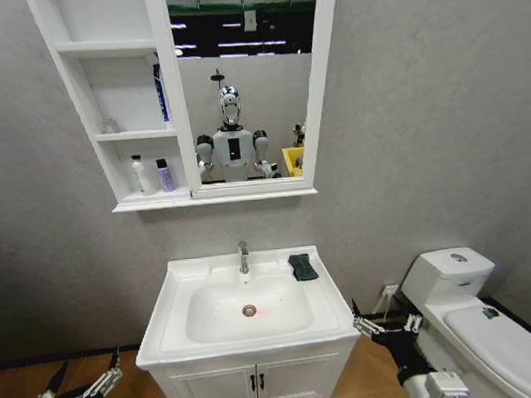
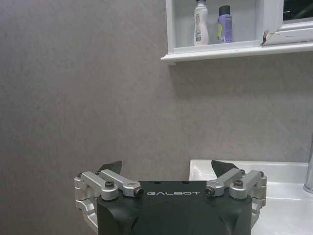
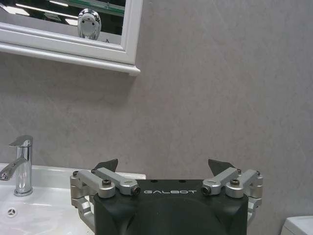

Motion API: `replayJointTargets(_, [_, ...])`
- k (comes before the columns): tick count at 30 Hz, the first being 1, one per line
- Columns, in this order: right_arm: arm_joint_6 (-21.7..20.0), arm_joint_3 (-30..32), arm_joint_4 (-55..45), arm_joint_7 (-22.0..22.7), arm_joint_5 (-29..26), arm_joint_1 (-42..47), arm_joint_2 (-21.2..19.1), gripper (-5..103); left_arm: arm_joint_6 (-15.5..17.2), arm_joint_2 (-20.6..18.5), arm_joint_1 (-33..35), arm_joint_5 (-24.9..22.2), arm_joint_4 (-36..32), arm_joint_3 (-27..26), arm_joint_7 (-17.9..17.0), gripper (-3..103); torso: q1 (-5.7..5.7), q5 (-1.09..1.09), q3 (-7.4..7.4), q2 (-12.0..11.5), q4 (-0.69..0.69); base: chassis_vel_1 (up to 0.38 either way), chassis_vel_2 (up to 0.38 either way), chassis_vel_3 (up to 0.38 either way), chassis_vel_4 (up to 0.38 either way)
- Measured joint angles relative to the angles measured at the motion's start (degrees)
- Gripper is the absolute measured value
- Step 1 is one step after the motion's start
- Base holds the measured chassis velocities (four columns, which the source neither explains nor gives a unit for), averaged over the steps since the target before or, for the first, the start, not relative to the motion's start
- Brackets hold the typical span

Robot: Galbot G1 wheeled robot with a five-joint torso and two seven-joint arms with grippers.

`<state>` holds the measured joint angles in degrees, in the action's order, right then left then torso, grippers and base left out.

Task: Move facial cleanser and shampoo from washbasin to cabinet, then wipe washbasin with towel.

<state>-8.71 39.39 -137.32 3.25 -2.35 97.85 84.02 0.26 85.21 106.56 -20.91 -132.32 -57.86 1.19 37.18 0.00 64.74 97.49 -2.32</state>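
Washbasin (image 1: pixel 177 296): white, rectangular, rounded bowl, chrome faucet (image 1: pixel 243 256) at the back rim, mounted on a low two-door vanity (image 1: pixel 251 382). Towel (image 1: pixel 302 267): dark, folded, lying on the basin's back right corner beside the faucet. Cabinet (image 1: pixel 120 134): wall-mounted above the basin, mirror (image 1: pixel 243 77) on its right; lowest niche holds a white bottle (image 1: pixel 140 176) and a purple bottle (image 1: pixel 165 176) side by side, upright. Left gripper (image 1: pixel 78 387): low, left of the vanity, fingers spread, holding nothing. Right gripper (image 1: pixel 384 323): just off the basin's right front corner, fingers spread, holding nothing. Toilet (image 1: pixel 479 316): to the right.
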Motion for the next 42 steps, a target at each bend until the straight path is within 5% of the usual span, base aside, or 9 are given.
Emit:
replayJointTargets(22, [-1.05,-0.44,5.09,0.75,-1.67,-4.04,-1.45,100,0.25,-0.17,-0.31,-0.16,0.11,0.13,-0.14,100,0.03,0.01,0.01,-0.01,0.00,-0.074,0.070,0.080,-0.079])
replayJointTargets(28, [-4.55,1.01,15.96,4.62,-8.04,-14.56,-7.12,100,0.28,-0.19,-0.31,-0.19,0.13,0.15,-0.18,100,0.00,0.00,0.00,-0.01,0.06,0.000,0.000,0.000,0.000])
replayJointTargets(33, [-6.59,2.63,22.49,5.12,-13.12,-19.32,-11.08,100,0.29,-0.20,-0.32,-0.19,0.13,0.16,-0.18,100,-0.01,0.00,0.00,0.00,-0.03,0.000,0.000,0.000,0.000])
replayJointTargets(42, [-8.35,-7.40,43.31,-1.83,-22.98,-39.30,-19.78,100,0.30,-0.21,-0.32,-0.20,0.13,0.16,-0.19,100,0.01,0.00,0.01,-0.01,0.01,0.000,0.000,0.000,0.000])
